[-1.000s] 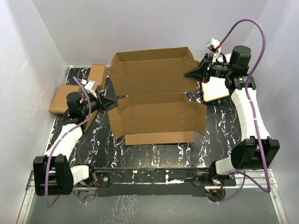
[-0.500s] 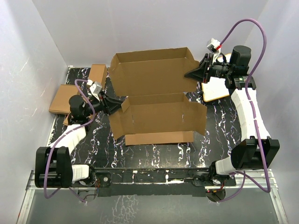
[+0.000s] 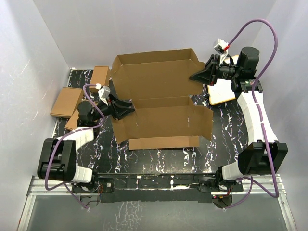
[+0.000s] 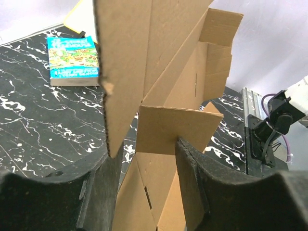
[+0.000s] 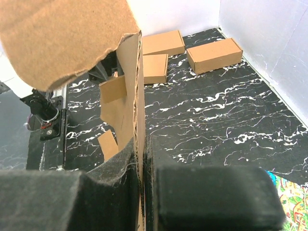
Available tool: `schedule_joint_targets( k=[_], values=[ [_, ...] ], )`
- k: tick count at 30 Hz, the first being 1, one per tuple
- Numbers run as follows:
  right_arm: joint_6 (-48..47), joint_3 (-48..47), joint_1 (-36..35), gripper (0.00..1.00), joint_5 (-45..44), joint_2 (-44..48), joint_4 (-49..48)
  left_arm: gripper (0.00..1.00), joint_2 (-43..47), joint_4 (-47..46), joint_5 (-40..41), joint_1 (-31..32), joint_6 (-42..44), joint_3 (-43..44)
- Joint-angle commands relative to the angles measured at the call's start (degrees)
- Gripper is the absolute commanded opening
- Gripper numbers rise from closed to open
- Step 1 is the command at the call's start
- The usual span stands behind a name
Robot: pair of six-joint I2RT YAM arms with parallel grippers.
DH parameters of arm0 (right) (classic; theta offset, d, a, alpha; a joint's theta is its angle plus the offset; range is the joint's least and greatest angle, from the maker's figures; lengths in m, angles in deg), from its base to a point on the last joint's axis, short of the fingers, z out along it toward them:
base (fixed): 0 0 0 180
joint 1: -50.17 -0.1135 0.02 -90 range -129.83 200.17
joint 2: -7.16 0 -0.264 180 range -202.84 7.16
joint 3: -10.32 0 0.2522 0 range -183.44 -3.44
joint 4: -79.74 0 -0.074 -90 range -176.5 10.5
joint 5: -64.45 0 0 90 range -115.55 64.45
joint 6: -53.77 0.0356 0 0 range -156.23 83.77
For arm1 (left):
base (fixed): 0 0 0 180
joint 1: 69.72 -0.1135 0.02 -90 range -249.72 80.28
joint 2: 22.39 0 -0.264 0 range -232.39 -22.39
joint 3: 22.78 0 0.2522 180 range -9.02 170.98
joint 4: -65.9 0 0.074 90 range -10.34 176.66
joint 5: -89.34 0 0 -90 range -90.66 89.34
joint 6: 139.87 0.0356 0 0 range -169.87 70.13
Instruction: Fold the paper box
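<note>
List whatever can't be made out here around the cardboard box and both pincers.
- Top view: whether the left pincer touches the box flap; too small and dark.
- Top view: book, hidden behind the raised box panel.
- Right wrist view: box interior, blocked by the near wall clamped in the right pincer.
- Left wrist view: box floor, hidden by upright flaps.

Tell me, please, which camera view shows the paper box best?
The top external view: it alone takes in the whole paper box, panels and flaps. The left wrist view shows only nearby flaps between the left gripper's parted jaws; the right wrist view, one edge pinched in the right gripper's shut jaws.
</note>
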Motion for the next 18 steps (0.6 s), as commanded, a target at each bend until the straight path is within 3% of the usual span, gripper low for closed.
schedule_joint_targets(
  k=[1, 11, 14, 18],
  values=[
    [3.99, 0.75, -0.13, 0.08, 2.82, 2.36, -7.12, 0.44, -2.02, -15.19, 1.74, 0.35, -5.23, -0.49],
    [7.35, 2.12, -0.37, 0.08, 4.43, 2.74, -11.18, 0.41, -7.01, -23.74, 3.67, 1.32, -9.91, 0.39],
    [7.51, 2.35, -0.39, 0.08, 4.5, 2.87, -11.5, 0.42, -6.69, -21.24, 4.5, 1.32, -7.86, 0.31],
    [7.46, 2.39, -0.39, 0.08, 4.33, 3.06, -11.51, 0.43, -3.04, -11.33, 3.89, -0.46, -1.07, 0.29]
  ],
)
